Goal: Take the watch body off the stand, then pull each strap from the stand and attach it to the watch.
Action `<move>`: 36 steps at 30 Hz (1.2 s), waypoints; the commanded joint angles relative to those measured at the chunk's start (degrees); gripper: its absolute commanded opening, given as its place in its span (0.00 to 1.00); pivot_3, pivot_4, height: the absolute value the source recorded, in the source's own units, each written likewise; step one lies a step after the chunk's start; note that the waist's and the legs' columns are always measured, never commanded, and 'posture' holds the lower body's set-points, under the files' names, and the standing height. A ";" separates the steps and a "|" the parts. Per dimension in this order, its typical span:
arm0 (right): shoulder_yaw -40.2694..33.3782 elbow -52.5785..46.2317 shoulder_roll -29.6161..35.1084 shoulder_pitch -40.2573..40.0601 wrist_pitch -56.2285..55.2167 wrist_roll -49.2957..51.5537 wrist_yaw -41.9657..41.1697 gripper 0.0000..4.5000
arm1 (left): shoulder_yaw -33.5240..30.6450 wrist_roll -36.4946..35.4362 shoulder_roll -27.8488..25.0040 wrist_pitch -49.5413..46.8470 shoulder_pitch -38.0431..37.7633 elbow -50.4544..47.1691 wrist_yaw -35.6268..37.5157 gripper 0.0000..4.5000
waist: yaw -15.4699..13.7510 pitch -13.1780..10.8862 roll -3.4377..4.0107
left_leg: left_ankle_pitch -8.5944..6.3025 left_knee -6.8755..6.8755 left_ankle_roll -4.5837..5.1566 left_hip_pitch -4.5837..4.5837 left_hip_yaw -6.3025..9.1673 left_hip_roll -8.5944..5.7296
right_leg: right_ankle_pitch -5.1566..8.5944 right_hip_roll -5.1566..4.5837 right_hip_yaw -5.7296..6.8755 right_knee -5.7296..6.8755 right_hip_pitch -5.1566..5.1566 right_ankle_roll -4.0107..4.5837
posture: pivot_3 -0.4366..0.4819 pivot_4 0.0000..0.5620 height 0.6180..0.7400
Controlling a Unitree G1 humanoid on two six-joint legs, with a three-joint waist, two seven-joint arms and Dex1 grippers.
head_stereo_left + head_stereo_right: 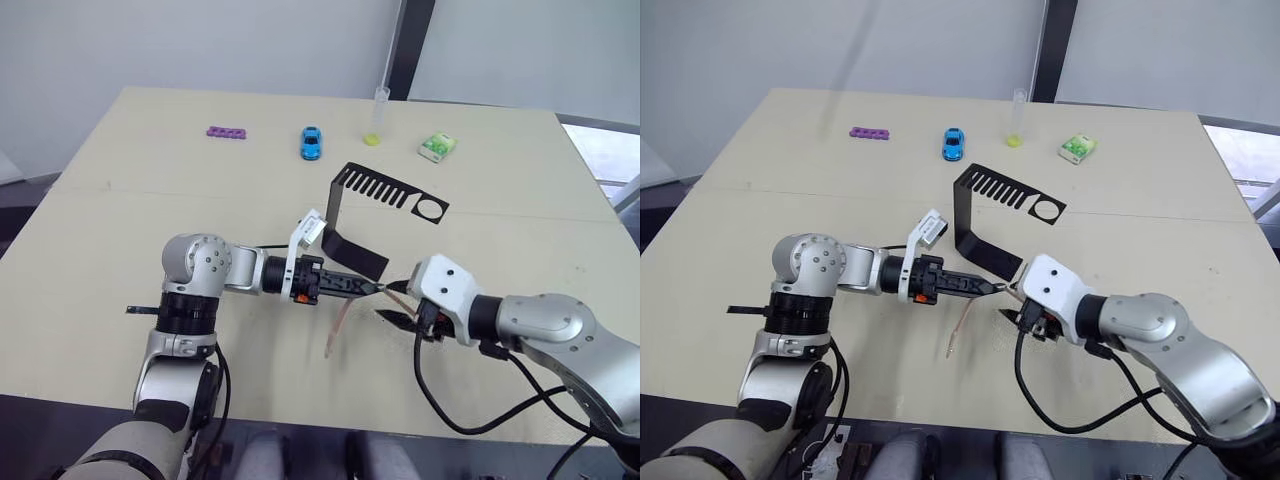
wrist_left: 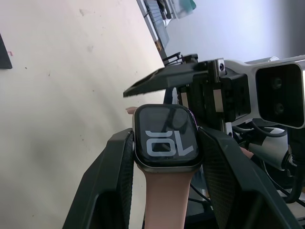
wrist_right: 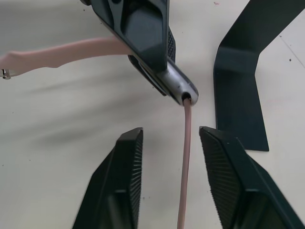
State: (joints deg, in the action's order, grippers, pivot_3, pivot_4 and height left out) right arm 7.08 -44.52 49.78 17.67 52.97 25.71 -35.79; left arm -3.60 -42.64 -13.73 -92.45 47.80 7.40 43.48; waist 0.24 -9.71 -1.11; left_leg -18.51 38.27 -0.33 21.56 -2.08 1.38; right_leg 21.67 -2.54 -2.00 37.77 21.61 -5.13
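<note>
My left gripper (image 2: 166, 136) is shut on the watch body (image 2: 166, 138), a dark case whose screen shows between the two fingers. One pink strap (image 2: 164, 200) is fixed to the case and droops toward the table (image 1: 340, 320). A second pink strap (image 3: 185, 167) runs edge-on from the watch body's other end (image 3: 180, 88) down between the fingers of my right gripper (image 3: 169, 133), which is open around it without pinching. The two grippers meet tip to tip just in front of the stand's foot (image 1: 355, 255). The black stand (image 1: 345, 215) is upright, and its comb slots and ring (image 1: 432, 209) are bare.
Along the table's far side lie a purple bar with holes (image 1: 228, 132), a blue toy car (image 1: 311, 142), a clear tube with a yellow base (image 1: 379, 115) and a green-and-white packet (image 1: 437, 147). The table's near edge runs just below the arms.
</note>
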 commanded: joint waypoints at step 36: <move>0.06 0.11 -1.28 0.95 -4.54 -6.79 -0.15 0.01 | -2.59 -1.45 1.36 1.56 1.32 2.47 -2.72 0.35 | 0.02 0.00 0.00 | 0.00 -0.01 -0.01 0.00 0.00 0.00 | 0.00 0.00 0.01 -0.01 0.00 0.00 | 0.48 0.27 1.00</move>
State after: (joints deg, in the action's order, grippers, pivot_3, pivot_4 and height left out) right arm 8.79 -42.69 48.50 18.67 49.91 19.29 -35.81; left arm -5.58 -43.53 -12.24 -91.67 48.15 9.93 41.26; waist 0.26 -9.71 -1.11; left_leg -18.51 38.26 -0.34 21.56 -2.08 1.38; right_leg 21.67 -2.55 -2.00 37.76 21.61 -5.13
